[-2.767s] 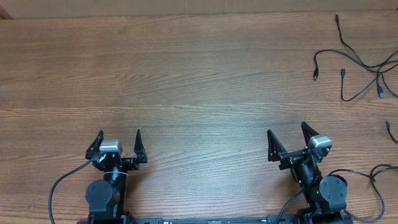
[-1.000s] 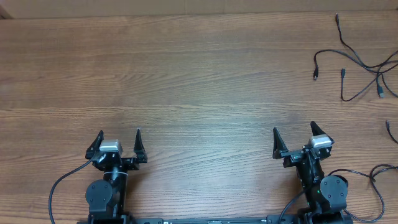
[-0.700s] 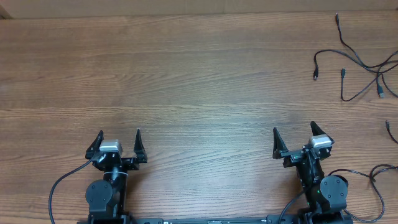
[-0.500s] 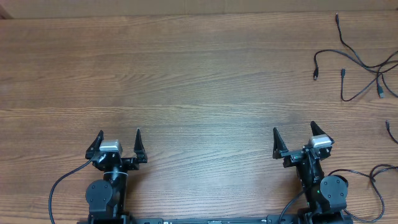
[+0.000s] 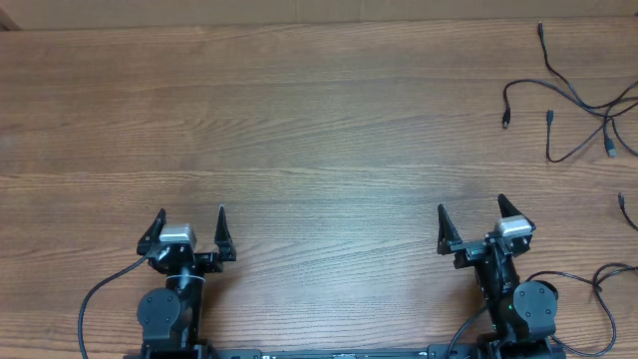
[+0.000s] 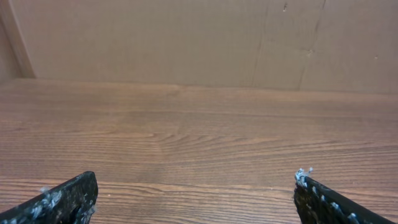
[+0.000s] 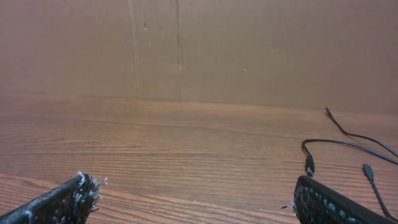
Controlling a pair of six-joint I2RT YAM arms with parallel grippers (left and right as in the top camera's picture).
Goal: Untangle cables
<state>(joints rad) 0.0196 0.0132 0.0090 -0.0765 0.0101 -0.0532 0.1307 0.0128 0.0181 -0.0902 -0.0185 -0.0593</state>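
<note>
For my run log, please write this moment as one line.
left gripper: open, empty | right gripper: open, empty | cables: lying far right, apart from both grippers

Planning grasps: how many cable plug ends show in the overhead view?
5 plug ends, all far right: one at the top, two side by side below it, one silver-tipped, one at the edge. Others may lie off-frame.

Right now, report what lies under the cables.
Only the wooden table shows under the cables. The thin cords hide mere slivers of wood; some run out of frame.
</note>
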